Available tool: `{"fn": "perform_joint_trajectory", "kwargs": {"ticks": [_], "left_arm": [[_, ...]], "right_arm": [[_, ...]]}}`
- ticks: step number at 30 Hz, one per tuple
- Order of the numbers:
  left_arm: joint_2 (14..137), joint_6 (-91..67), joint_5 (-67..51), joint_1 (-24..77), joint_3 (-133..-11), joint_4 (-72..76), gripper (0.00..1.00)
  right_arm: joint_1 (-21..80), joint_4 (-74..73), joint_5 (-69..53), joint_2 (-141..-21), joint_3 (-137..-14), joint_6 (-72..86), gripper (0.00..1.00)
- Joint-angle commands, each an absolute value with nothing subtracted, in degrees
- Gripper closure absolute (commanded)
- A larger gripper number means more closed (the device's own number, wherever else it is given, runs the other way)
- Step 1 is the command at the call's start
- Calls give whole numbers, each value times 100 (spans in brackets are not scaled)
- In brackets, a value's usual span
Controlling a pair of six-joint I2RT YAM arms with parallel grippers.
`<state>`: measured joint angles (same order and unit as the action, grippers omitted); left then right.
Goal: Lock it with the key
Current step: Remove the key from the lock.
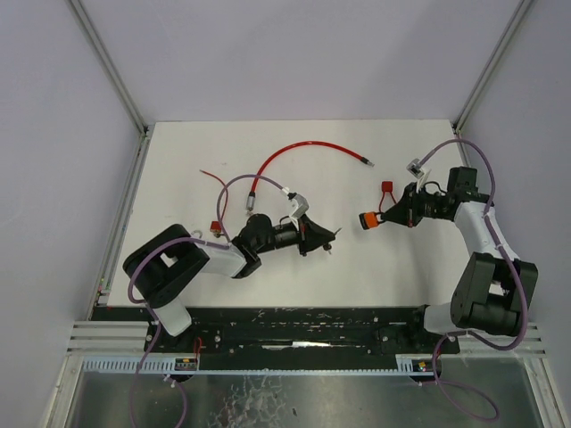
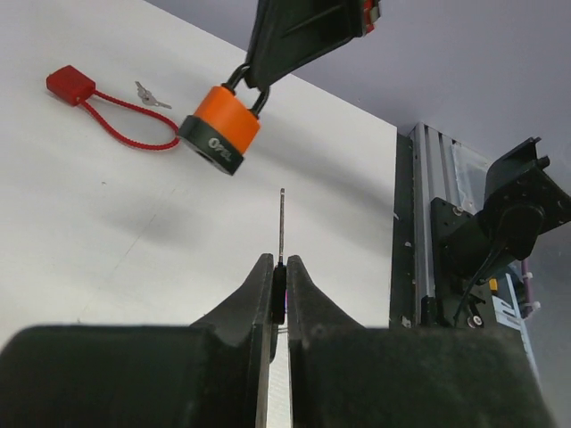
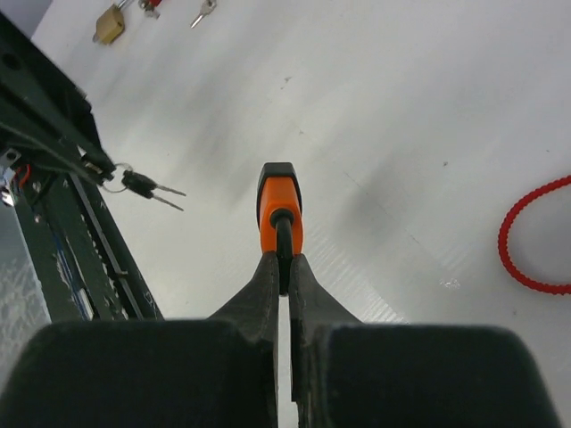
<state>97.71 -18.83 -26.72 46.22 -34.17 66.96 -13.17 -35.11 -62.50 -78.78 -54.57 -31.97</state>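
right gripper [image 1: 385, 217]: clamped tight on padlock shackle
left gripper [image 1: 326, 239]: pinched closed on key head
padlock [image 1: 368, 220]: right of centre, long axis left-right, body end faces left
key [image 2: 282, 223]: blade points right at padlock, apart

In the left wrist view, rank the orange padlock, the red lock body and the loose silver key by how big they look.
1. orange padlock
2. red lock body
3. silver key
The padlock is held up nearer the camera, so its lead may be partly nearness.
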Motion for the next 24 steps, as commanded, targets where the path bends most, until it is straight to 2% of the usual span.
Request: {"fn": "perform_joint_trajectory", "kwargs": {"ticks": [1,11,19,20,23,24], "left_arm": [[9661,-2402,-2699,4499,-3478,7025,100],[9722,-3063,-2789,4228,-3518,6987,100],[9723,-3125,-2740,4197,-3506,7007,100],[9729,-3128,-2721,4193,-3507,7005,100],[9738,-3129,-2663,4197,-3505,6996,100],[9738,-3122,-2641,4195,-3507,6996,100]], "right_arm": [[-1315,-1714,-6332,-8206,-5434,-1417,100],[-419,-2243,-5704,-10410,-6845,-1403,98],[-290,-2858,-5831,-11698,-8217,-1311,92],[-264,-2910,-5764,-11796,-8309,-1332,90],[-237,-2964,-5395,-11907,-8421,-1355,68],[-237,-2963,-5239,-11885,-8401,-1397,64]]}}
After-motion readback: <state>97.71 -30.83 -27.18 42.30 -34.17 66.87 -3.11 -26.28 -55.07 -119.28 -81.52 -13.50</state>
